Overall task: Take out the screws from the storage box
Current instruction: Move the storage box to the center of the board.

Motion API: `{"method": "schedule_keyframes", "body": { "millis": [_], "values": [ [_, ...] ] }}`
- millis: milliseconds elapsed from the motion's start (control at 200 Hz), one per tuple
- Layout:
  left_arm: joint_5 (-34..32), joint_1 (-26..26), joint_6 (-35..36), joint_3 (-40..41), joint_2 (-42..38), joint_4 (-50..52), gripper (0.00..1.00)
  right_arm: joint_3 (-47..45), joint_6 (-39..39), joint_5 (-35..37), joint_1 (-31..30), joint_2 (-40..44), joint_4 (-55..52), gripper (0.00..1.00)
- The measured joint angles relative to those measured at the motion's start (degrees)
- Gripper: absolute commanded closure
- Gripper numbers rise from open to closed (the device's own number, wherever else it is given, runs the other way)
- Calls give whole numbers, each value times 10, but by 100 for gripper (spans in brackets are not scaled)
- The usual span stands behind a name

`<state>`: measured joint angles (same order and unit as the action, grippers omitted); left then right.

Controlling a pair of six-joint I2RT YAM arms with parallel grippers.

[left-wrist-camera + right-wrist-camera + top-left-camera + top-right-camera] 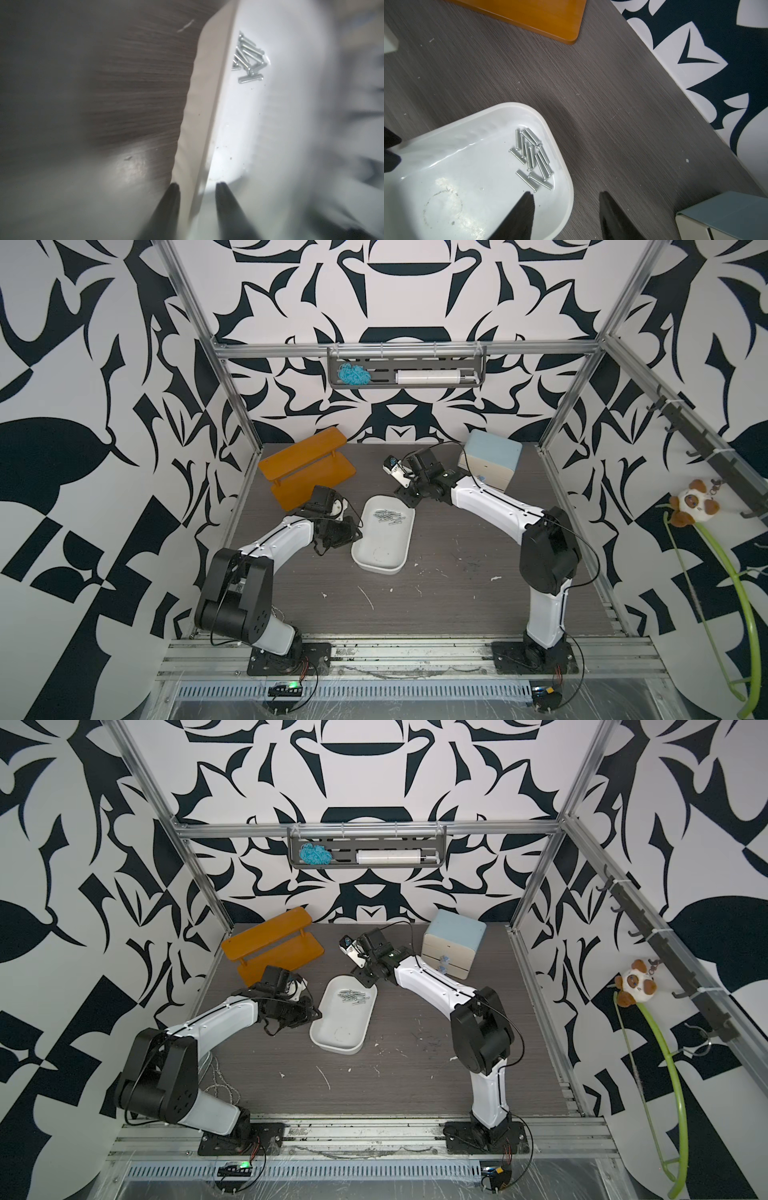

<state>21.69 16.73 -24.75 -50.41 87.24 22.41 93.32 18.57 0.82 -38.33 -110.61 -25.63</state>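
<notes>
The storage box (382, 560) (338, 1036) is a shallow white tub in the middle of the table. Several silvery screws (388, 516) (353, 996) lie heaped at its far end. My left gripper (353, 531) is at the tub's left long side. In the left wrist view the left gripper (196, 184) is closed in on the storage box (239, 124), one finger outside its wall and one inside, with the screws (249, 58) farther along. My right gripper (565, 193) (392, 470) hangs open above the far end. One fingertip is over the storage box (456, 166) close to the screws (533, 160), the other over the table.
An orange two-tier shelf (307, 472) lies at the back left, just behind the left wrist. A cream cabinet with a pale blue top (490, 464) stands at the back right beside the right arm. White flecks (365, 597) dot the table in front of the tub.
</notes>
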Motion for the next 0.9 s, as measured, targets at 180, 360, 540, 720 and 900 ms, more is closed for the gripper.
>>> {"method": "schedule_keyframes", "body": {
  "millis": [180, 360, 540, 720, 900],
  "values": [
    [10, 10, 7, -1, 10, -4, 94, -31, -1, 3, 2, 16, 9, 45],
    [15, 31, -1, -4, 11, -10, 100, -58, -2, 2, 2, 34, 19, 46],
    [1, 77, -25, -7, 11, -12, 100, -102, 10, -10, 2, 58, 31, 47],
    [-14, 132, -54, -8, 11, -20, 100, -136, 42, -31, 2, 82, 34, 48],
    [-38, 169, -85, -20, 19, -26, 99, -157, 86, -40, 2, 89, 15, 52]
  ]
}}
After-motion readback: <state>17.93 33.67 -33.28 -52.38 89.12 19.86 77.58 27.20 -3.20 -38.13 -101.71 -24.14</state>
